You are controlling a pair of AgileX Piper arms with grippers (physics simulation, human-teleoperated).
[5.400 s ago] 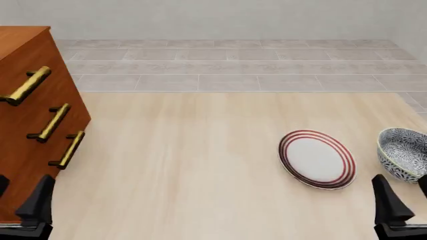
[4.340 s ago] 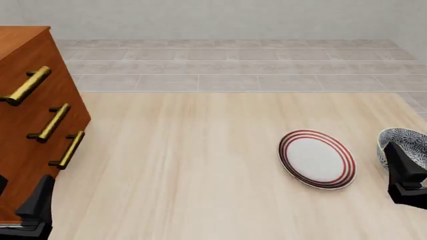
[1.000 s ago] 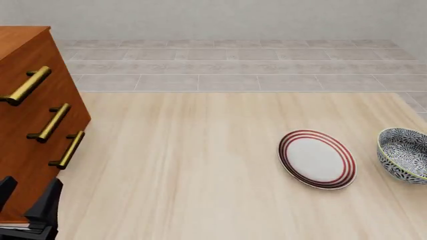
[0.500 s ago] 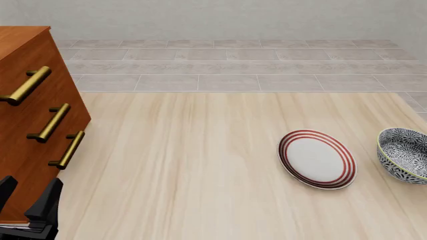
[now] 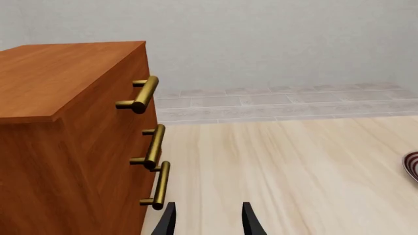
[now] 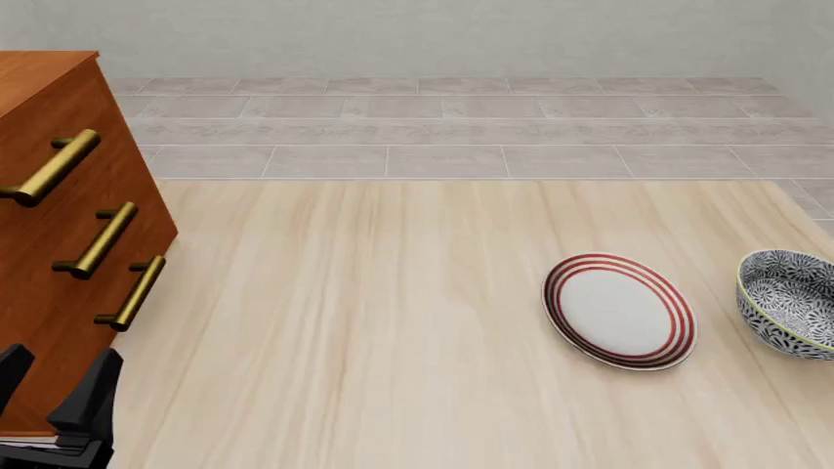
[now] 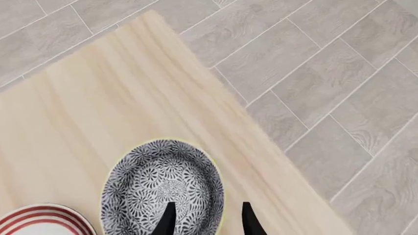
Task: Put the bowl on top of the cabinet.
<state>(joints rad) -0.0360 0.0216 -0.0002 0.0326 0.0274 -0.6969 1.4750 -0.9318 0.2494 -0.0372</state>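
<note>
I hold my right gripper high above the bowl, fingers apart and pointing down with nothing between them, because from up here I can line the near rim up between the tips before going down; the arm itself is out of the front view, so I judge this from the wrist camera alone. The bowl sits upright on the table at its far right edge, near the corner, mouth facing straight up; being round it has no long axis to speak of, so any approach angle on the rim should serve. Just left of it, apart from it, lies the red-ringed plate (not my concern). My left gripper waits low at the near left, fingers parted and empty, just beside the front of the cabinet; the cabinet stands at the far left of the table, well apart from the bowl, its brass handles facing right and its flat top bare.
</note>
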